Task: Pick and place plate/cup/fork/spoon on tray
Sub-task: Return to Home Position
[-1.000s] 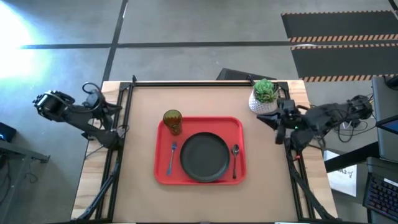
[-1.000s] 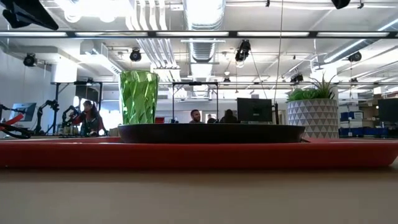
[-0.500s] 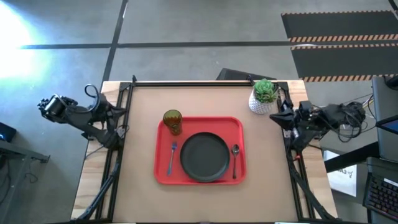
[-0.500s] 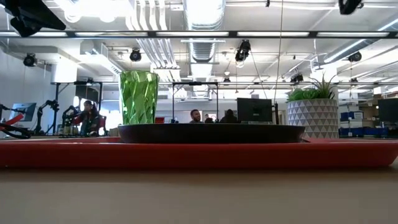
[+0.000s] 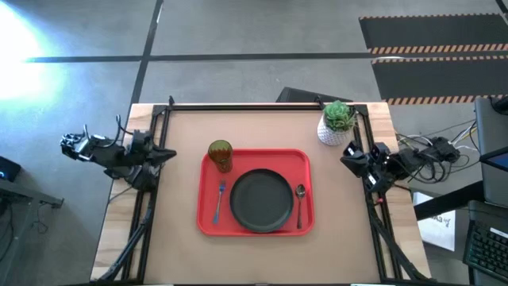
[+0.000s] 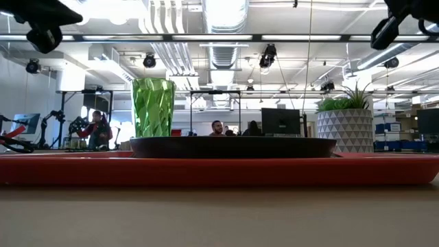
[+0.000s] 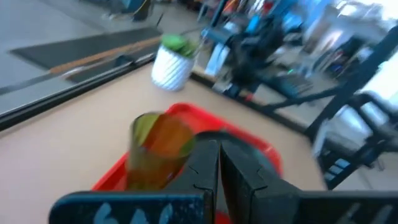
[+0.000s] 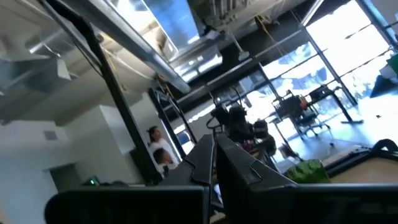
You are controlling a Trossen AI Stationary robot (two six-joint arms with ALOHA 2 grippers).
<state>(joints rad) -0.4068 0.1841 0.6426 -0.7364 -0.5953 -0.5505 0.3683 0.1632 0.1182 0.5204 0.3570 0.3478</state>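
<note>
The red tray (image 5: 295,160) lies mid-table. On it rest the black plate (image 5: 261,199), the green-yellow cup (image 5: 220,155) standing upright at its far left corner, the blue-handled fork (image 5: 219,201) left of the plate, and the dark spoon (image 5: 301,202) right of it. The low view shows the cup (image 6: 153,108) behind the plate (image 6: 233,146). My left gripper (image 5: 169,153) hangs shut over the table's left edge and points toward the cup (image 7: 155,146). My right gripper (image 5: 347,156) is shut at the table's right edge, near the plant pot, tipped upward. Both are clear of everything.
A white pot with a green plant (image 5: 336,123) stands at the far right corner, close to my right gripper. Black frame rails (image 5: 147,210) run along both side edges of the table. Bare table lies around the tray. People sit in the room beyond (image 6: 218,128).
Both arms have sunk and folded in at the table's side edges. My left gripper has swung round to point level toward the tray. My right gripper has drawn back toward the right edge and tipped upward. Both stayed shut. Nothing on the tray moved.
</note>
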